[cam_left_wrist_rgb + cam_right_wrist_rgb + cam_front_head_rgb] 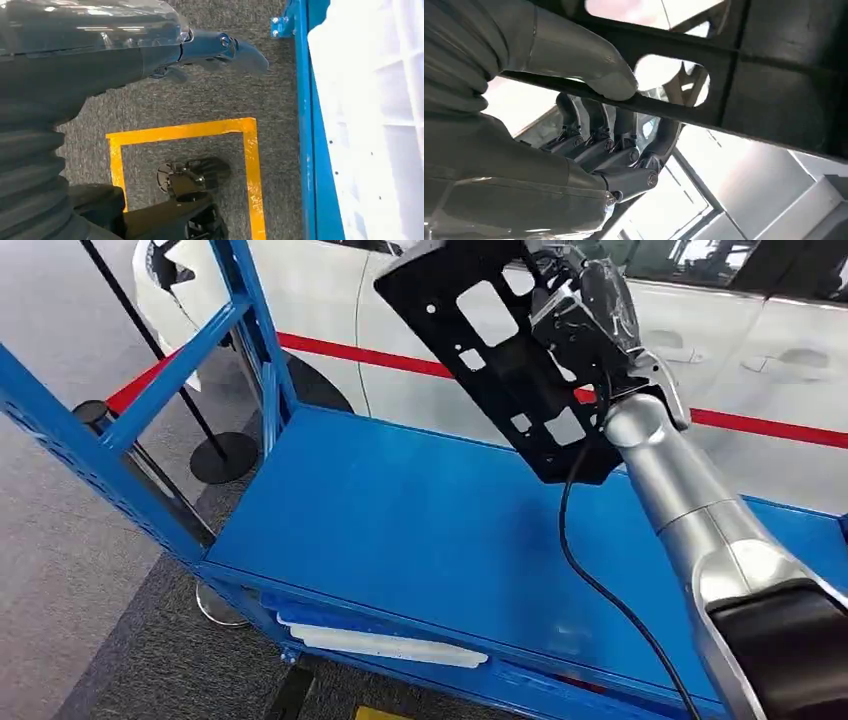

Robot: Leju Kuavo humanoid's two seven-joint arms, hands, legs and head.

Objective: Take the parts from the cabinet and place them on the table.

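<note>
Right arm (720, 540) enters near right, its hand (590, 315) clamped, thumb over fingers, on black perforated part (500, 350) held tilted above blue bench (400, 520), long axis running far-left to near-right, bench surface directly below; left hand (220, 52) hangs low, holding nothing, fingers apart.

Car workshop or showroom floor, white car (700, 350) behind red barrier belt, blue steel rack (150, 400), grey carpet (60, 540)

Bright even light, soft glare on blue table (400, 520), blown-out background behind right wrist
</note>
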